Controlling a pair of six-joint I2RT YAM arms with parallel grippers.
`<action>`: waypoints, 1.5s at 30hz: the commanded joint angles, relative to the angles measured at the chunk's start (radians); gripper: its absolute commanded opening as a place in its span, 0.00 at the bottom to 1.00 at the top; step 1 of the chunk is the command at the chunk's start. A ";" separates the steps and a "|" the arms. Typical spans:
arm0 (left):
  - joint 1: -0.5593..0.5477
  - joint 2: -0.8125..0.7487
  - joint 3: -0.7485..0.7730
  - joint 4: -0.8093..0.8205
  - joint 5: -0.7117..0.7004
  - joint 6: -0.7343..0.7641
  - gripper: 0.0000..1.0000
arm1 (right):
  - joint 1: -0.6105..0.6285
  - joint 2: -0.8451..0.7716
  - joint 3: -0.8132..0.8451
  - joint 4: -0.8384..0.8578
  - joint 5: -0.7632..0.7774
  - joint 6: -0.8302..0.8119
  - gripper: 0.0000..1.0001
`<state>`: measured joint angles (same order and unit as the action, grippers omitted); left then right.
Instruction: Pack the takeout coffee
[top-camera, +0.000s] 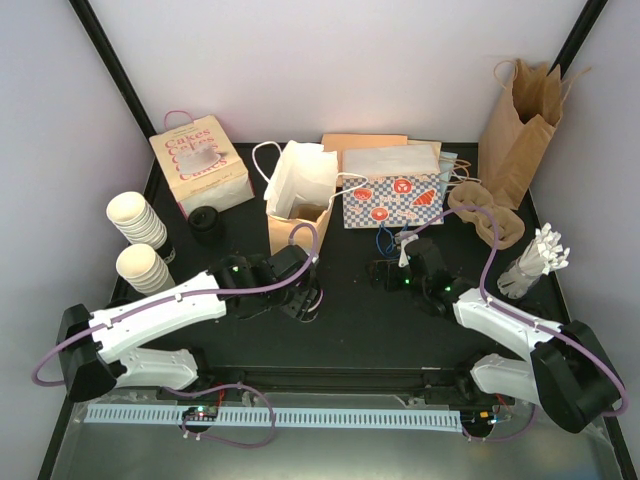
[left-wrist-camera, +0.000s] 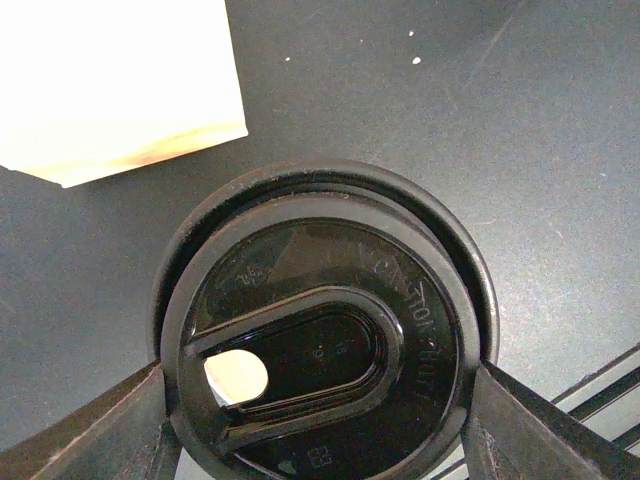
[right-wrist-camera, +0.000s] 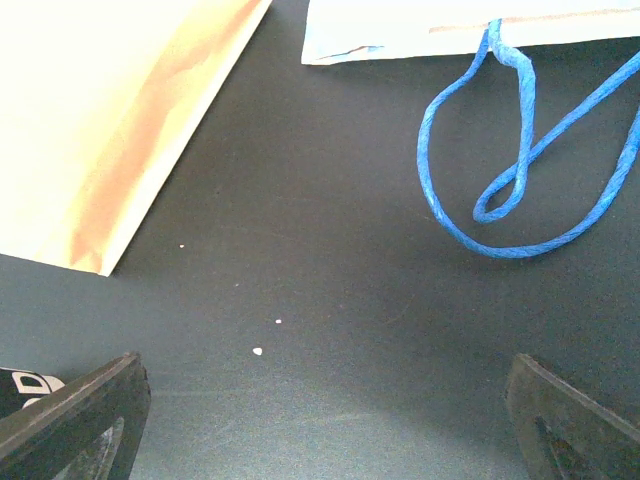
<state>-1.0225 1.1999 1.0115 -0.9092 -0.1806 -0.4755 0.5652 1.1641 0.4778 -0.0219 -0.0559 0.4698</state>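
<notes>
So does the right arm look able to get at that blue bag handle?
Probably yes. The right gripper is open and the blue handle lies loose on the table just ahead of it, with only bare black surface between them.

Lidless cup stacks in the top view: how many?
2. The far stack lies at the left of the table, the near stack right in front of it, nearer the front edge. The bags at the back could hide more.

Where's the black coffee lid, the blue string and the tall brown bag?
Round black plastic coffee lid (left-wrist-camera: 320, 360): left wrist view, middle of its top.
Blue twisted string handle (right-wrist-camera: 524, 110): right wrist view, its thick strand.
Tall brown paper bag (top-camera: 520, 130): top view, its front.
</notes>
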 joint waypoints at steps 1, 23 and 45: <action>-0.008 0.005 0.018 -0.017 -0.015 -0.014 0.69 | -0.005 0.003 0.015 0.030 -0.002 -0.011 1.00; -0.008 0.013 0.010 -0.002 0.005 0.004 0.69 | -0.005 -0.079 0.053 -0.043 -0.011 0.002 1.00; -0.007 0.039 -0.013 0.029 -0.001 0.022 0.69 | -0.005 -0.040 0.208 -0.149 -0.341 -0.015 0.93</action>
<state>-1.0225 1.2251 0.9932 -0.9028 -0.1745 -0.4671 0.5632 1.1175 0.7074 -0.2104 -0.3138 0.4492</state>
